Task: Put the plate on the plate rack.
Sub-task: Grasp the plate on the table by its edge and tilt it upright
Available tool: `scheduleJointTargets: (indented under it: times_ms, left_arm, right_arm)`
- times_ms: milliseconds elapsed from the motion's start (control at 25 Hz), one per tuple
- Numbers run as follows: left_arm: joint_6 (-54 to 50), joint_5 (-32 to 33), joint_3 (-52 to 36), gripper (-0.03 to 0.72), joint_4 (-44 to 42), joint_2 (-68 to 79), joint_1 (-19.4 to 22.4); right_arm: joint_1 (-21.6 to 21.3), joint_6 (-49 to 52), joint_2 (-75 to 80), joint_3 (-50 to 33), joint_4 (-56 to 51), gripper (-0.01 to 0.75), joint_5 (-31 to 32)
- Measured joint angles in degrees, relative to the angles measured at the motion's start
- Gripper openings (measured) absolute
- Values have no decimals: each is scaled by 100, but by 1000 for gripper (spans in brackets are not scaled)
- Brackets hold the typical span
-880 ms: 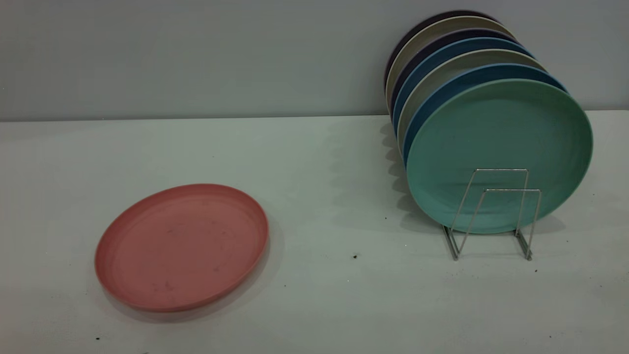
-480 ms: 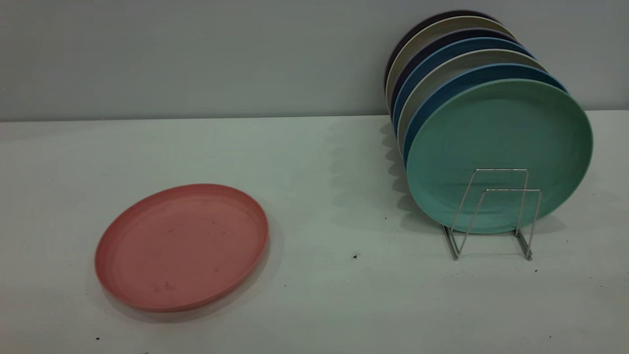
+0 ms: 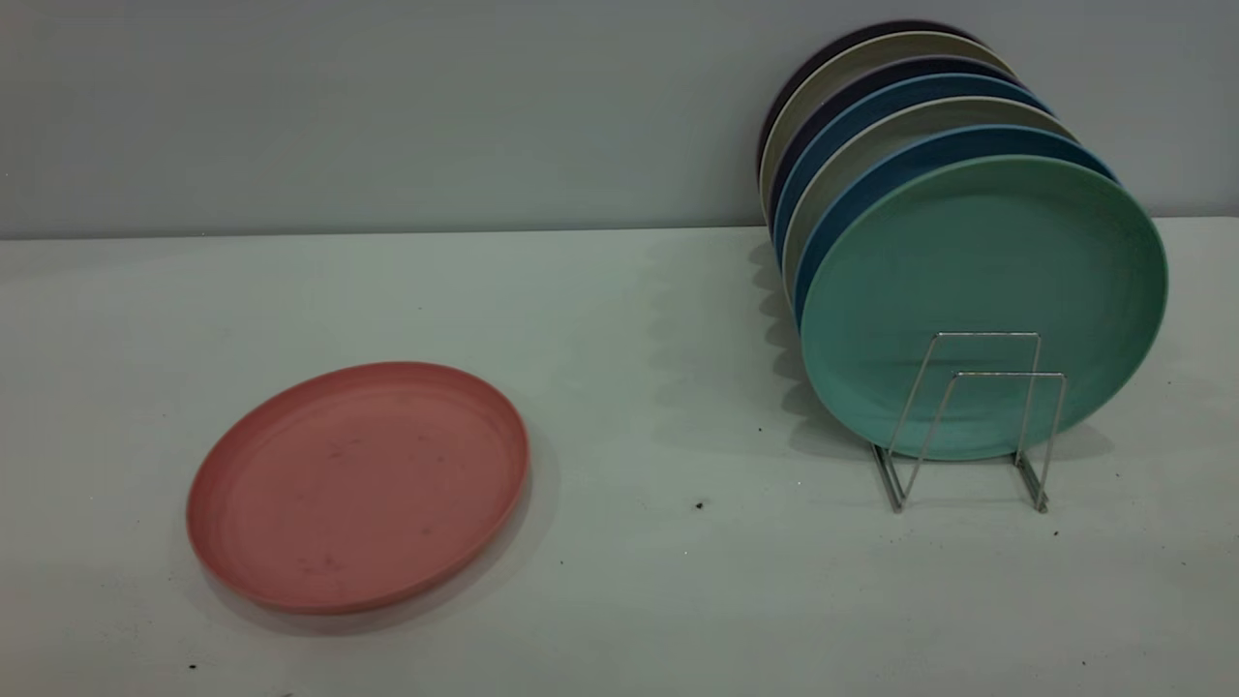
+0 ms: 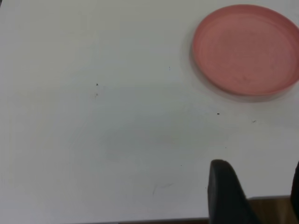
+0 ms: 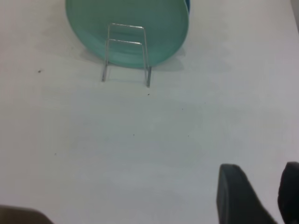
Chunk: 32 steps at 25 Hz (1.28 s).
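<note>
The salmon-pink plate [image 3: 358,484] lies flat on the white table at the front left; it also shows in the left wrist view [image 4: 247,49]. The silver wire plate rack [image 3: 987,335] stands at the right, its two front loops bare; it also shows in the right wrist view [image 5: 126,26]. Neither arm shows in the exterior view. My left gripper [image 4: 259,179] is open and empty, well short of the pink plate, near the table's edge. My right gripper [image 5: 261,179] is open and empty, well back from the rack.
A teal-green plate [image 3: 982,281] stands upright at the front of the rack, with blue [image 3: 871,174], grey and dark plates behind it, reaching back toward the wall. Bare table lies between the pink plate and the rack. A wooden strip [image 4: 271,205] shows beyond the table's edge.
</note>
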<state>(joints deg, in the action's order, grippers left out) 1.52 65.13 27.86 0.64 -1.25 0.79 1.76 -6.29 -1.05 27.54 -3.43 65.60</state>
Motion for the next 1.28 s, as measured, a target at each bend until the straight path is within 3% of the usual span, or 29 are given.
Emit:
scheduleJointTargets:
  times_ms: [800, 1080, 1280]
  left_arm:
    - [7, -20, 0, 378, 15, 0, 0]
    - [1, -343, 74, 378, 9, 166, 0]
    - [-152, -924, 74, 378, 30, 1310, 0]
  right_arm:
    - [0, 0, 0, 0, 25, 239, 0]
    - [0, 11, 0, 0, 31, 239, -5]
    - [0, -1, 16, 0, -32, 272, -91]
